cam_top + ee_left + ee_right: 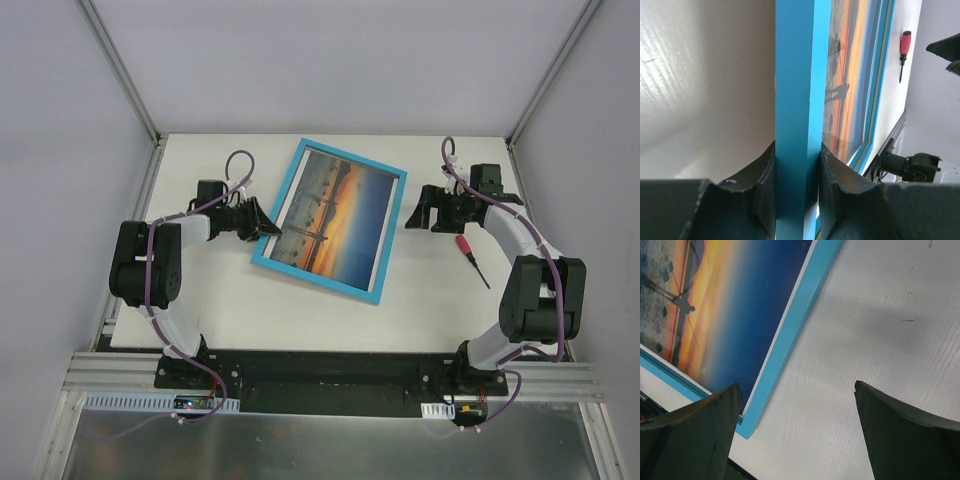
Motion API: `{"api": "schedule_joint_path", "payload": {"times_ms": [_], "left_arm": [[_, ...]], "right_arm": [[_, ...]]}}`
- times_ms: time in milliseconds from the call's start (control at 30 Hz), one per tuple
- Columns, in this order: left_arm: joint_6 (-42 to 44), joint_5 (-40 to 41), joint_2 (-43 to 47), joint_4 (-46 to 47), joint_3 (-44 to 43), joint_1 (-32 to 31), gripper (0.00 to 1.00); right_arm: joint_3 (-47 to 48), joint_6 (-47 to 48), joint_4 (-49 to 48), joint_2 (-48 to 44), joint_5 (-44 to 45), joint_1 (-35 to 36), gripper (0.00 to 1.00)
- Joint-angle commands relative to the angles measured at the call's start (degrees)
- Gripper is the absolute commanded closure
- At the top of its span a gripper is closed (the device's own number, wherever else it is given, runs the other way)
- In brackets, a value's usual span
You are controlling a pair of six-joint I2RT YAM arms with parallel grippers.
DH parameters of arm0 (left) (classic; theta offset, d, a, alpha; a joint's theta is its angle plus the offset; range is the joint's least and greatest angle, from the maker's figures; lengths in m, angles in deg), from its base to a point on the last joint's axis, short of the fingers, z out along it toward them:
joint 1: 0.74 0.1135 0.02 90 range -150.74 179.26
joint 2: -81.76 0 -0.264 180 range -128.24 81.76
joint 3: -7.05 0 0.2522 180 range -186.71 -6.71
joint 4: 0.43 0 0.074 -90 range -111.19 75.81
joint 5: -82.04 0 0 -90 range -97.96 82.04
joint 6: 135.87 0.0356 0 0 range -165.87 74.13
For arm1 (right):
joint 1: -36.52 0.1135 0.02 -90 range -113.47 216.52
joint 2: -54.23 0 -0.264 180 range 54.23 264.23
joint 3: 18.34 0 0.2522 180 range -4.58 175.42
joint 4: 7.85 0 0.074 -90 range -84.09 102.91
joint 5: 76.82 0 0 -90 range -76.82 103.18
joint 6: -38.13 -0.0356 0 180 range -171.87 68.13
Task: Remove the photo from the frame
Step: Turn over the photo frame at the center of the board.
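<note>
Left wrist view: the left hand (797, 165) is clamped on the near border of the frame (795, 75), one finger against each face of the turquoise rail. The photo (850, 75) runs away ahead of the fingers. A red-handled screwdriver (904, 47) lies on the table (700, 100) beyond the frame's far side.

From above, the frame (350, 158) lies picture side up between the two hands. The left hand (268, 222) is at its edge and the right hand (420, 210) just beside the opposite edge, apart from it. The right hand (797, 390) is spread wide and holds nothing. The frame's border runs past its left finger, and bare table lies under the gap.

The frame looks stiff and fairly light, but its painted rail is smooth and could slip (a narrow edge grip gives little purchase). The rails seem the safest place to hold. The photo (330, 215) is thin and would likely crease or smudge, so it is best taken by its white margin. I cannot tell whether glazing covers it. It probably comes out through the back, which faces down.
</note>
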Motion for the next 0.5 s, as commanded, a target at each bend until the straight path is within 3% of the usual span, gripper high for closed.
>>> {"api": "schedule_joint_path", "payload": {"times_ms": [0,467], "left_arm": [[-0.6,7.5,2.0,-0.7,2.4,-0.6,1.00],[-1.1,13.7,3.3,0.8,6.7,-2.3,1.00]], "right_arm": [[1.6,0.6,0.8,0.1,0.4,0.2,0.05],[1.8,0.8,0.9,0.3,1.3,0.2,0.05]]}}
